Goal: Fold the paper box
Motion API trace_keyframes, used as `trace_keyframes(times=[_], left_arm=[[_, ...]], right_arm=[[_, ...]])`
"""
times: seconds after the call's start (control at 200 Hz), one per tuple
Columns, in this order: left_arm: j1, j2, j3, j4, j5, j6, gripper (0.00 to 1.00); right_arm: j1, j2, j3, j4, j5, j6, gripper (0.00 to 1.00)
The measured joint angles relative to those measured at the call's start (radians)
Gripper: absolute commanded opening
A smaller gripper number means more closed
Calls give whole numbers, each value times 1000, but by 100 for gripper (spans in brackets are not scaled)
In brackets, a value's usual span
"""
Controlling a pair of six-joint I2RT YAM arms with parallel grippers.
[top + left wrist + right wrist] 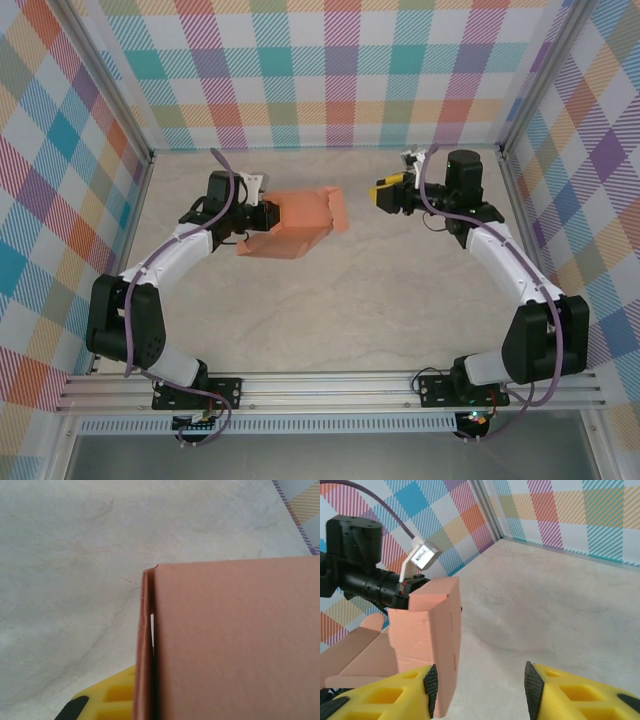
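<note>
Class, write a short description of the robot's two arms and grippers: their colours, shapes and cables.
The left arm and right arm match: smooth white curved shells between chunky black joints, each trailed by a purple cable. The right gripper has yellow jaws with moulded hollows and black textured pads; the left gripper has a black body with a small white bracket.

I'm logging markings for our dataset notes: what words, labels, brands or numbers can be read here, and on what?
No text here can be read.
paper box: plain salmon card, no print.
grey module on the left arm's wrist: small dark marks, too blurred to read.
</note>
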Motion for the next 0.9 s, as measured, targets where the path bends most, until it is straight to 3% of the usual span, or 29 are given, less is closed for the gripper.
trace_keyframes(times=[0.27, 0.685, 0.9], left_arm=[[0, 0, 0, 0, 18, 3, 0], [-8, 0, 0, -2, 15, 3, 0], [-19, 0, 5, -5, 14, 3, 0]], right_arm=[[50, 93, 0, -29, -74, -65, 51], [125, 148, 23, -46, -147, -110, 47], [189, 150, 27, -38, -138, -107, 34]])
